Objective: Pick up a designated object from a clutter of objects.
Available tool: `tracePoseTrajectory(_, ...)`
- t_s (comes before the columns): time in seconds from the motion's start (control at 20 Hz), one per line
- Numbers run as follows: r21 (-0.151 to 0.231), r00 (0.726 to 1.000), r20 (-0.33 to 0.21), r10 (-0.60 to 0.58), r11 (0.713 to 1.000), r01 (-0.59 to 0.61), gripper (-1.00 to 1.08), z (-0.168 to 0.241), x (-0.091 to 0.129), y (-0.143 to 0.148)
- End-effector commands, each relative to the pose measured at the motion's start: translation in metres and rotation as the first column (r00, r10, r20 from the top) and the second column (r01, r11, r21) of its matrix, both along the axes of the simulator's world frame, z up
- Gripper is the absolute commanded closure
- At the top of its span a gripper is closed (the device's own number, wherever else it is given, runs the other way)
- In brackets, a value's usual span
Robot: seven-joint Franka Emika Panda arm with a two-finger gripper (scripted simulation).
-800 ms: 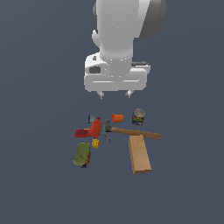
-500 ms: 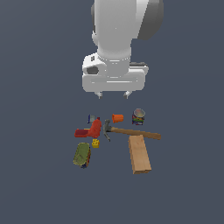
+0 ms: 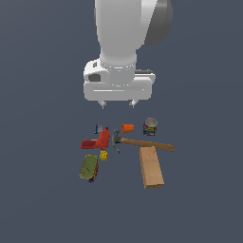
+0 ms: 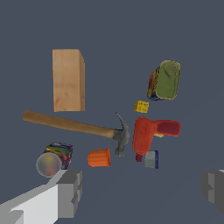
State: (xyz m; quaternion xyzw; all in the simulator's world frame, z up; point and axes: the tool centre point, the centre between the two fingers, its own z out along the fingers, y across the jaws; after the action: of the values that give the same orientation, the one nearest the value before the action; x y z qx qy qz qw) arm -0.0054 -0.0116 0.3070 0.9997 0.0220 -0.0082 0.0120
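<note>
The long light-brown wooden block [image 3: 151, 167] lies flat just beside the brown-handled hammer [image 3: 142, 143]. It looks rigid and fairly heavy; grip across its narrow width. The gripper [image 3: 117, 103] hangs apart, empty.

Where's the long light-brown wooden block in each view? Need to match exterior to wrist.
Exterior view: the long light-brown wooden block lies at the exterior view's right end of the clutter, nearest the camera, below the hammer.
Wrist view: the block lies past the hammer, away from the gripper fingers.
Shared landmark: the brown-handled hammer, its handle running just beside the block's end.
</note>
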Motion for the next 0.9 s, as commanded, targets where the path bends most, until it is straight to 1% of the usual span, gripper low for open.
tracePoseTrajectory(0.0,0.0,1.0,0.0,0.0,1.0,0.0,-0.92,-0.002,0.002,0.001)
tracePoseTrajectory(0.2,-0.001,1.0,0.001,0.001,1.0,-0.001,-0.92,-0.008,0.009,0.006)
tracePoseTrajectory(0.4,-0.003,1.0,0.002,0.003,1.0,-0.003,-0.92,-0.02,0.022,0.014)
tracePoseTrajectory(0.65,-0.003,1.0,0.005,0.007,1.0,-0.007,-0.92,-0.043,0.043,0.032)
tracePoseTrajectory(0.85,-0.002,1.0,0.008,0.01,1.0,-0.01,-0.92,-0.071,0.064,0.051)
